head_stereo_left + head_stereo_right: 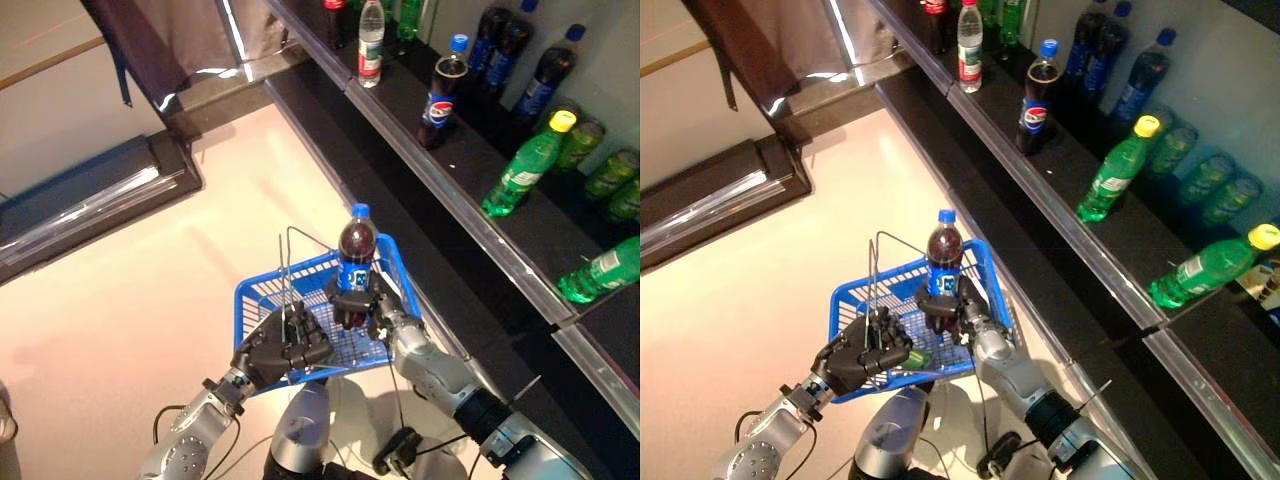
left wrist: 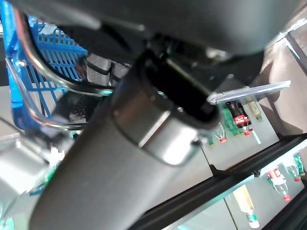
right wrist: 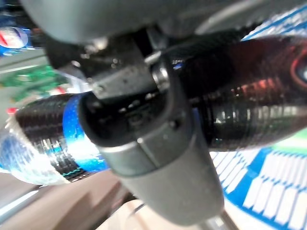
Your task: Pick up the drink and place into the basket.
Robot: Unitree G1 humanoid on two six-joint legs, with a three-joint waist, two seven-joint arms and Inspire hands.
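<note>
A dark cola bottle (image 1: pixel 357 250) with a blue cap and blue label stands upright over the blue wire basket (image 1: pixel 262 296), held by my right hand (image 1: pixel 372 305), whose fingers curl round its lower half. The right wrist view shows the same bottle (image 3: pixel 249 91) gripped close up, with the basket's blue mesh behind it. My left hand (image 1: pixel 283 345) is shut on the basket's metal handles (image 1: pixel 290 262) at its near rim, holding the basket up. A small green item (image 1: pixel 917 358) lies inside the basket near the left hand.
A long shelf (image 1: pixel 470 215) runs along the right, carrying a cola bottle (image 1: pixel 440 92), a water bottle (image 1: pixel 371 42), more dark bottles (image 1: pixel 545 75) and green bottles (image 1: pixel 527 163), all standing upright. Pale floor (image 1: pixel 150 290) lies to the left, with a dark stand (image 1: pixel 90 200) beyond it.
</note>
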